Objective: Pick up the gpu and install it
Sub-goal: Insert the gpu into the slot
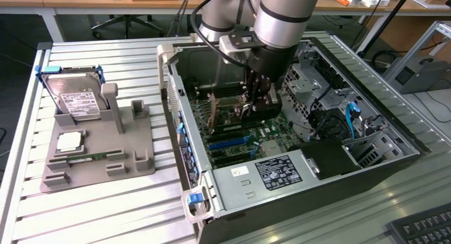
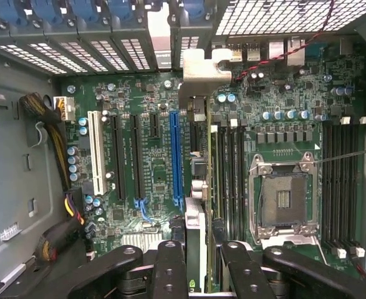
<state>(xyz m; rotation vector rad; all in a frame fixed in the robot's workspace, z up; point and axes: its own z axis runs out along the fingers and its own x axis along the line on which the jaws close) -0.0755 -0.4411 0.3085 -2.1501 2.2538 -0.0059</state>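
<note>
The gpu (image 1: 224, 111) stands on edge inside the open computer case (image 1: 176, 112), low over the motherboard (image 1: 264, 135), its silver bracket toward the case's rear wall. My gripper (image 1: 255, 112) reaches down from above and is shut on the card's upper edge. In the wrist view the gpu (image 2: 196, 205) runs edge-on from my gripper (image 2: 201, 252) to its silver bracket (image 2: 201, 68) at the slot openings. It lies just beside the long blue slot (image 2: 175, 156), over a black slot. Whether the card's contacts sit in the slot is hidden.
A grey fixture (image 1: 99, 149) at the exterior view's left holds a silver hard drive (image 1: 74, 99), a processor (image 1: 69, 142) and a RAM stick (image 1: 83, 158). Around the card are RAM slots (image 2: 229, 180), the empty CPU socket (image 2: 282, 199), drive cages (image 1: 310, 80) and cables (image 2: 52, 137).
</note>
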